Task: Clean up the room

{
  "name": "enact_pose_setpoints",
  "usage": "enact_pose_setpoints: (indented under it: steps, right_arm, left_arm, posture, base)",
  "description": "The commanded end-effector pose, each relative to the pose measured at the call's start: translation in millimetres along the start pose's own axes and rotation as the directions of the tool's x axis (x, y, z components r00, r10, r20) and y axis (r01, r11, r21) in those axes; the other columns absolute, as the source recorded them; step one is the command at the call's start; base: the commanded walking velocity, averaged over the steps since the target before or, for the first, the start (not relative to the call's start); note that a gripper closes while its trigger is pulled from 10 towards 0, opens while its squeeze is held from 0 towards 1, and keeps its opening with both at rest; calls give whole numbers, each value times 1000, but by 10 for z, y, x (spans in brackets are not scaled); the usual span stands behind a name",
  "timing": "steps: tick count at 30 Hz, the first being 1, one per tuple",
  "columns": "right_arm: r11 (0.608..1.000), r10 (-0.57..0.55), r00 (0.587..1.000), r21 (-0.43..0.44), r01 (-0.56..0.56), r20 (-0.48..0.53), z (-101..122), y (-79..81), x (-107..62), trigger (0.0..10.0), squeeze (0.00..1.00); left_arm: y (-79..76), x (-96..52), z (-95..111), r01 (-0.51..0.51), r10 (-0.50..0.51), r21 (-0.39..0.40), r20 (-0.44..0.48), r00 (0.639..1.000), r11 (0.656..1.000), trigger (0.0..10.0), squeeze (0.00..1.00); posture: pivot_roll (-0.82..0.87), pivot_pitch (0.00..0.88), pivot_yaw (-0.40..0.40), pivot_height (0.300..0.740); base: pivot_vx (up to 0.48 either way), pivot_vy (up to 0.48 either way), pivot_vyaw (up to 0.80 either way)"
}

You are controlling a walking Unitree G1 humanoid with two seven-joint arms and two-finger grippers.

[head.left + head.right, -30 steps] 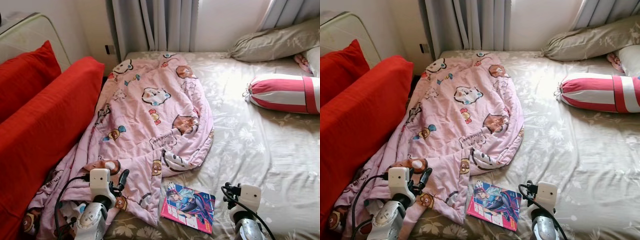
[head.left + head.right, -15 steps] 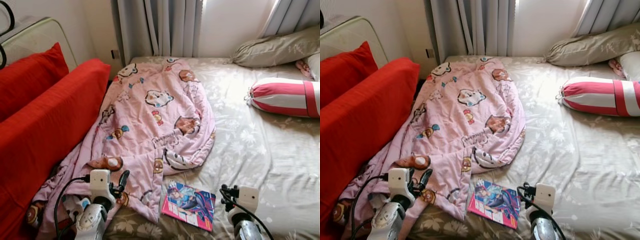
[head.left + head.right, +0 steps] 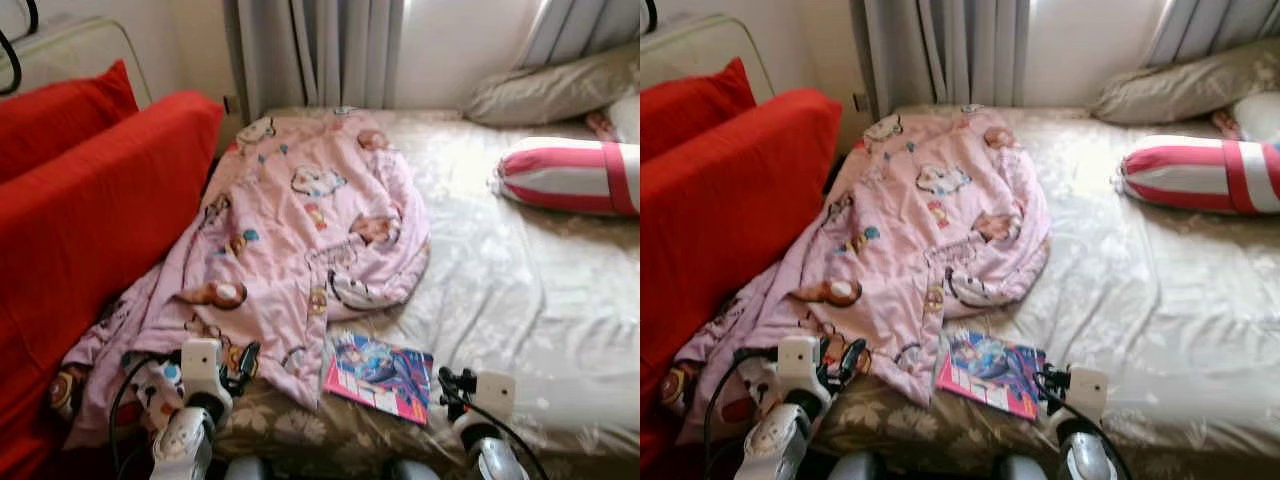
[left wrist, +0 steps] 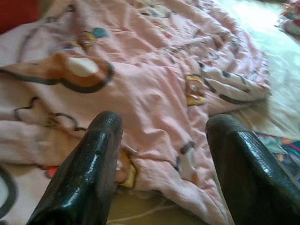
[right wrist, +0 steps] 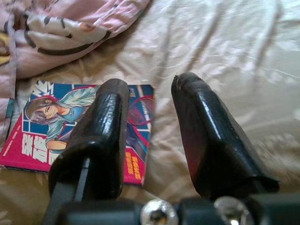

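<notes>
One blanket [image 3: 300, 230] corner lies just beside the comic book [image 3: 380, 375].

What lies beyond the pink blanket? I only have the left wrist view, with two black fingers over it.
Observer: A striped bolster lies across the bed, right of the pink blanket.
Operator: And that colourful corner at my edge?
Observer: It's a comic book lying flat on the beige sheet, just right of the blanket's lower edge.
Operator: Where's the other arm?
Observer: The right gripper is open, pointing at the book's near corner, touching nothing.
</notes>
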State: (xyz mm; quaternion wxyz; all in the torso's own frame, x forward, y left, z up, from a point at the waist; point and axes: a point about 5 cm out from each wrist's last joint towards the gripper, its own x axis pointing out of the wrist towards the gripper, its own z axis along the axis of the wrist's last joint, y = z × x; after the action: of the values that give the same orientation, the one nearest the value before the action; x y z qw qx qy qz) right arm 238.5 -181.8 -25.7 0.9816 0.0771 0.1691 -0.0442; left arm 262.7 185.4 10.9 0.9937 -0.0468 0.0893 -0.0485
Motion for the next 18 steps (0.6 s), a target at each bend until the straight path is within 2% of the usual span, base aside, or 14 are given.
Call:
enact_pose_setpoints:
  steps: [1, 18]
  right_arm:
    - [1000, 6, 1000, 11, -6, -30, -61, 7, -24, 10000, 0]
    - [1000, 25, 998, 16, -24, -55, -85, 55, -8, 10000, 0]
  left_arm:
    - [0, 18, 20, -2, 2, -5, -1, 1000, 1000, 10000, 0]
    - [-35, 8, -1, 5, -5, -20, -16, 1000, 1000, 10000, 0]
  posture:
    - [26, 53, 4, 640]
    - [29, 79, 0, 640]
  base:
    - [0, 0, 0]
    - [0, 0, 0]
